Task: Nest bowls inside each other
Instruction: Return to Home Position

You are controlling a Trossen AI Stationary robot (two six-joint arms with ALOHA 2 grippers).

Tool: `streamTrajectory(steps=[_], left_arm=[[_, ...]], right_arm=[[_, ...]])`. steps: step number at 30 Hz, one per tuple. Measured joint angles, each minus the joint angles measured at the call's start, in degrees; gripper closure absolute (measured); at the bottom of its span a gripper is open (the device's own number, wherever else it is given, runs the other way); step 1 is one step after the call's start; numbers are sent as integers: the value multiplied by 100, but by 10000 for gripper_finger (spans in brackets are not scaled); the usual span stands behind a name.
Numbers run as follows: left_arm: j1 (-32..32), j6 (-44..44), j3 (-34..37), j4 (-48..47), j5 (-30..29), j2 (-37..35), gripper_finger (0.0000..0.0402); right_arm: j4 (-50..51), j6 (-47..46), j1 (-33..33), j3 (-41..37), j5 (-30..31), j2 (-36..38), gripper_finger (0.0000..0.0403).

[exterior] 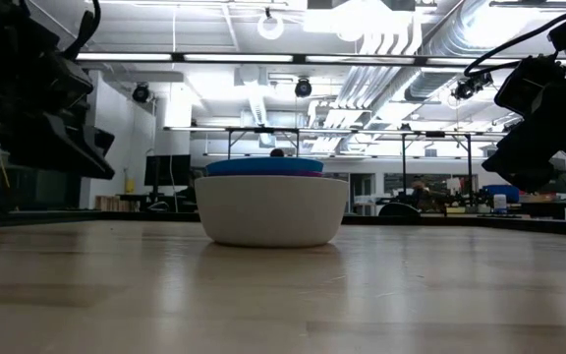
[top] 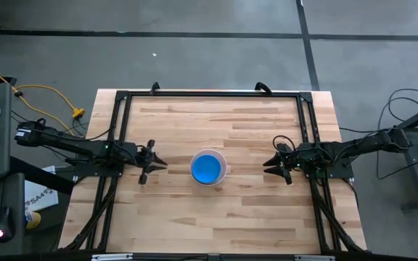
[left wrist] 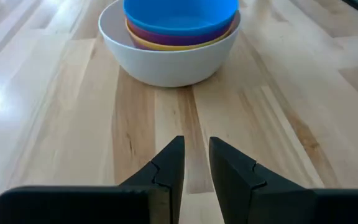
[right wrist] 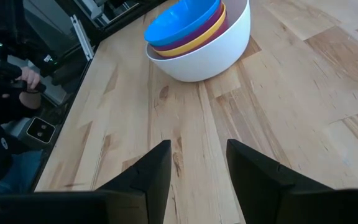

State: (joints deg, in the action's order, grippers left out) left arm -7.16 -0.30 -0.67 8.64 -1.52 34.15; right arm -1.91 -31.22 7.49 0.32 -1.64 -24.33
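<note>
A stack of nested bowls stands on its base at the middle of the wooden table [top: 252, 217]. The white bowl [left wrist: 166, 62] is outermost. Inside it sit a yellow bowl [left wrist: 160, 45], a purple bowl [left wrist: 166, 37] and, on top, a blue bowl [left wrist: 179, 15]. The stack also shows in the high view [top: 209, 168] and the low view [exterior: 271, 208]. My left gripper [left wrist: 196, 142] hovers left of the stack, open, with nothing between its fingers. My right gripper [right wrist: 199, 144] hovers right of it, open and empty. Both point at the stack, slanting slightly down.
A black metal frame [top: 209, 94] runs along the table's far edge and down both sides behind the arms. Bare wood lies all around the stack. A person's hand and dark sleeve [right wrist: 8, 93] show beyond the table's edge in the right wrist view.
</note>
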Motion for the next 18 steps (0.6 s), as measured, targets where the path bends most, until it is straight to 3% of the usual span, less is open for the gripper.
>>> streamTrajectory(steps=[11, 18], left_arm=[[0, 36, -2, -831, 115, -1057, 327], [0, 151, -39, -878, 142, -1241, 327]], right_arm=[[0, -2, 1, 2, -1, 0, 254], [0, 0, 0, 2, -1, 1, 254]])
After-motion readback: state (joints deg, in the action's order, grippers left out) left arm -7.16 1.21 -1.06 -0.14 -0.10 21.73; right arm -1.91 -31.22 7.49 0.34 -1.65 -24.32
